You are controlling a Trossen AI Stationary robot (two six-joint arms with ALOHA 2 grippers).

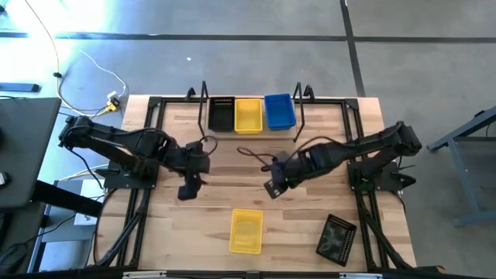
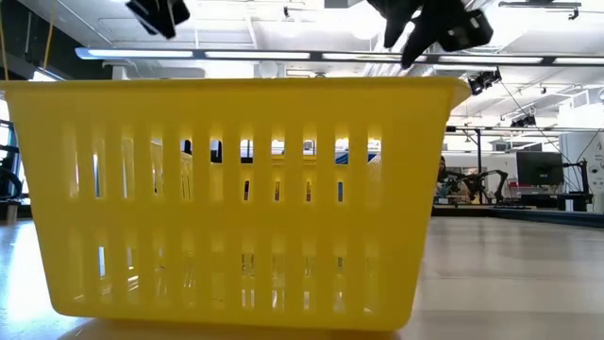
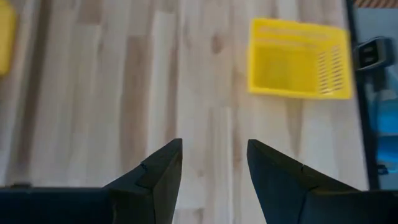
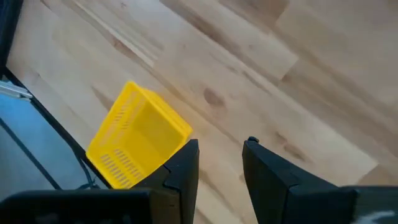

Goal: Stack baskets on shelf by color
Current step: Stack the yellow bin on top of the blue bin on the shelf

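Note:
A yellow basket (image 1: 246, 230) stands on its base near the table's near edge, filling the low view (image 2: 241, 198) and showing in both wrist views (image 3: 298, 59) (image 4: 140, 145). A black basket (image 1: 337, 238) sits at the near right. On the shelf (image 1: 252, 130) at the far side rest a black stack (image 1: 222, 114), a yellow stack (image 1: 248, 115) and a blue stack (image 1: 279, 111). My left gripper (image 1: 188, 188) (image 3: 214, 163) hovers open above the table's middle left. My right gripper (image 1: 273, 186) (image 4: 221, 155) hovers open above the middle right. Both hold nothing.
A large black frame (image 1: 155, 155) runs along the table's edges. Cables (image 1: 260, 159) loop in the air by the two grippers. Bare wood (image 1: 232, 182) separates the shelf from the loose baskets.

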